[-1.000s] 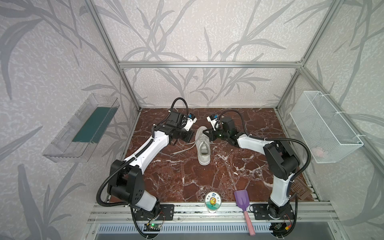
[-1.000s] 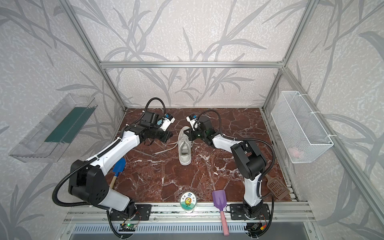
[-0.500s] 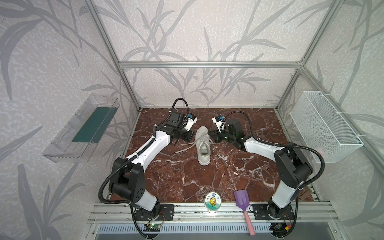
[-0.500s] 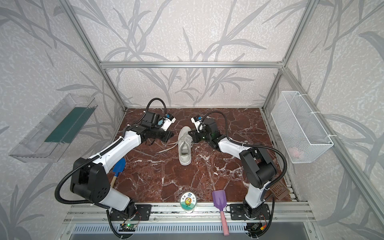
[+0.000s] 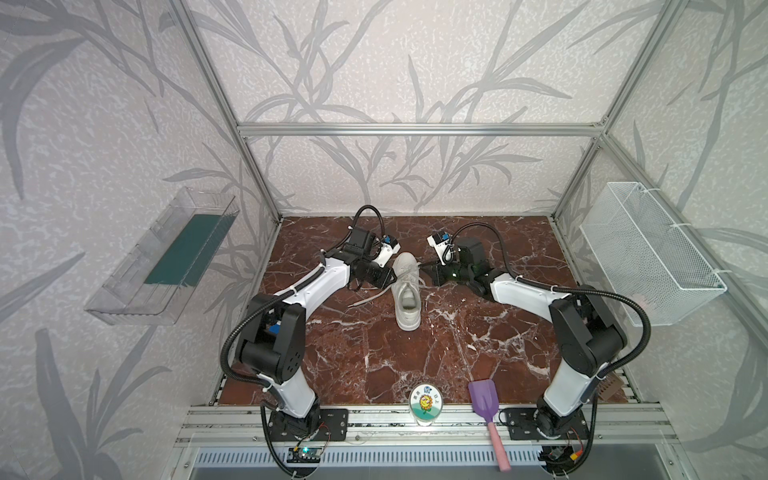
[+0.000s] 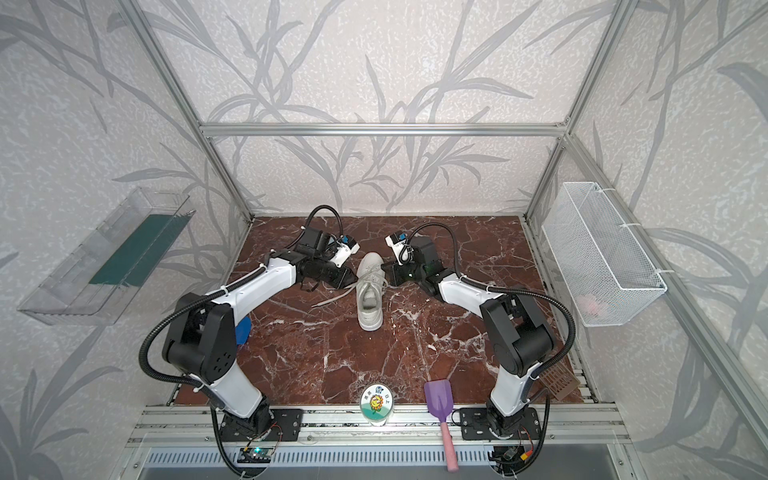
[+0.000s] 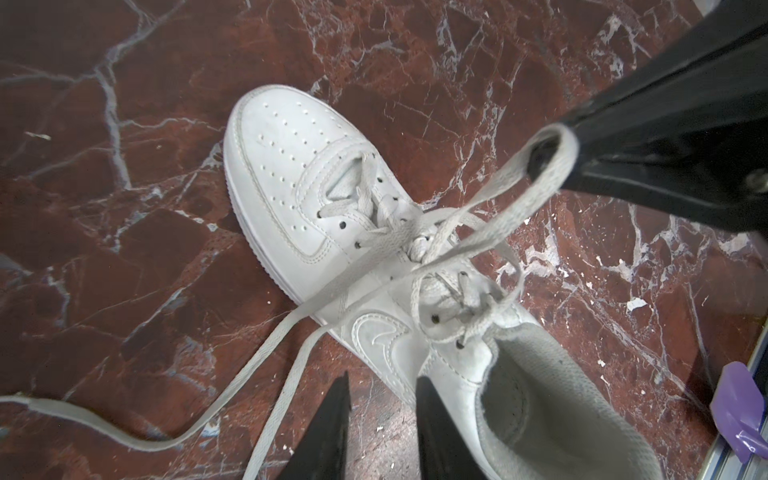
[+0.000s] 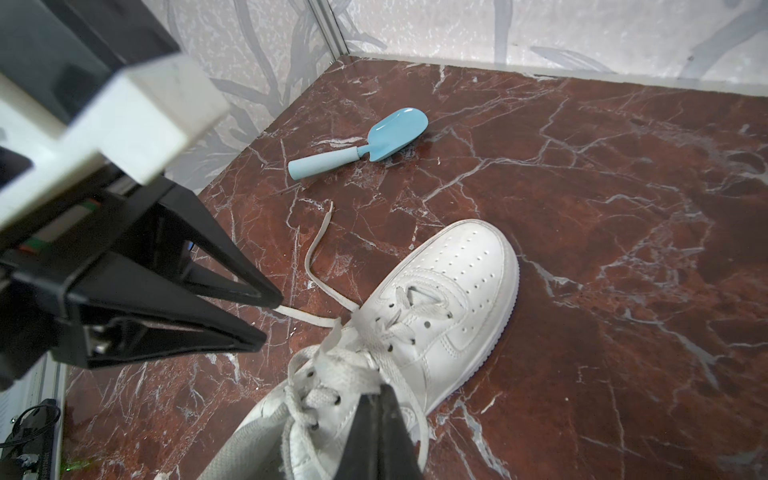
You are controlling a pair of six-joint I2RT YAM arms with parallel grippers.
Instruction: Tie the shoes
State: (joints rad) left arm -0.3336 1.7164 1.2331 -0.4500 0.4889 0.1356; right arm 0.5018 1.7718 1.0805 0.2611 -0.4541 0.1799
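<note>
Red marble worktop (image 5: 415, 353): right gripper (image 7: 540, 160) pinches a limp lace loop (image 7: 519, 199) on the white sneaker (image 5: 407, 299); left gripper (image 7: 382, 378) parted, empty; best grip near the knot (image 7: 419, 249).

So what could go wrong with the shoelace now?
The right gripper pinches only the end of a lace loop; pulling might slip it free or drag it through the knot. The left gripper is open, so nothing steadies the shoe, which could slide.
</note>
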